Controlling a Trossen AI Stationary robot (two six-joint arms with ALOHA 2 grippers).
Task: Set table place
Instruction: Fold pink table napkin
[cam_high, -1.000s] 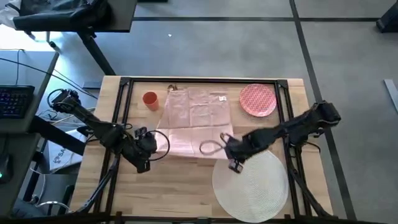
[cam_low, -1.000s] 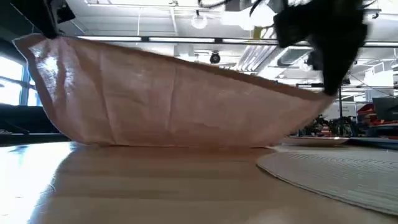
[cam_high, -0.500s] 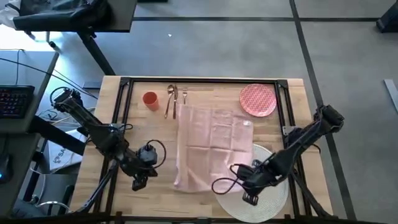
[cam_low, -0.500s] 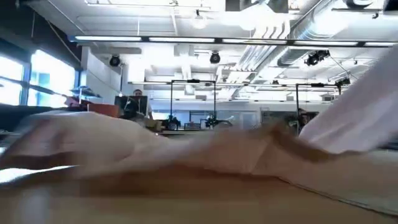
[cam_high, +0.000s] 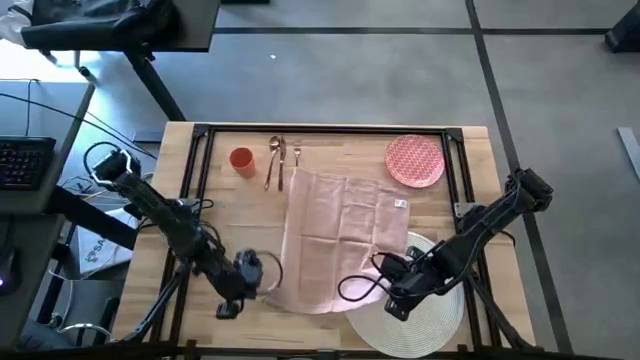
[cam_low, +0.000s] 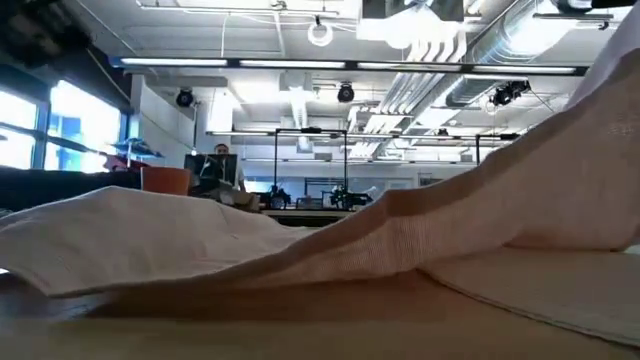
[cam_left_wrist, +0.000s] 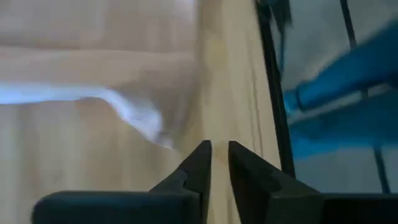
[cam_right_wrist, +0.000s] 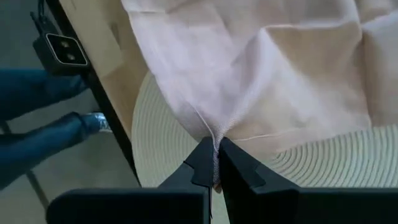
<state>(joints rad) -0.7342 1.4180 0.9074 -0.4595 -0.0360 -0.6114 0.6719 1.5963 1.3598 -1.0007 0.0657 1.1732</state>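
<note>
The beige-pink napkin (cam_high: 340, 235) lies spread on the table's middle (cam_high: 230, 210). Its near right part rises over the white placemat (cam_high: 425, 310), where my right gripper (cam_right_wrist: 216, 149) is shut on it. My left gripper (cam_left_wrist: 219, 149) hovers low by the napkin's near left corner (cam_left_wrist: 158, 130), fingers a narrow gap apart with bare wood between them. At the far edge sit the orange cup (cam_high: 241, 160), gold cutlery (cam_high: 278, 160) and red-patterned plate (cam_high: 415, 160). My right gripper pinches the napkin at its near right corner region (cam_right_wrist: 214, 132) between its two fingers, where a ridge of cloth runs into them. One layer or several, I cannot tell. That part (cam_low: 590, 110) is lifted above the placemat; the rest lies on the table.
The table's black frame rails (cam_high: 195, 180) run along its left and right sides. Bare wood lies near left of the napkin. A dark desk with a keyboard (cam_high: 25, 160) stands off the table's left. A person's blue-trousered legs (cam_right_wrist: 37, 124) stand by the table's edge.
Both grippers have gone toward the table's near edge and down, drawing the napkin with them. The napkin, held up taut between them a second ago, now lies on the table with its near right part over the placemat. The cutlery at the far edge is uncovered.
</note>
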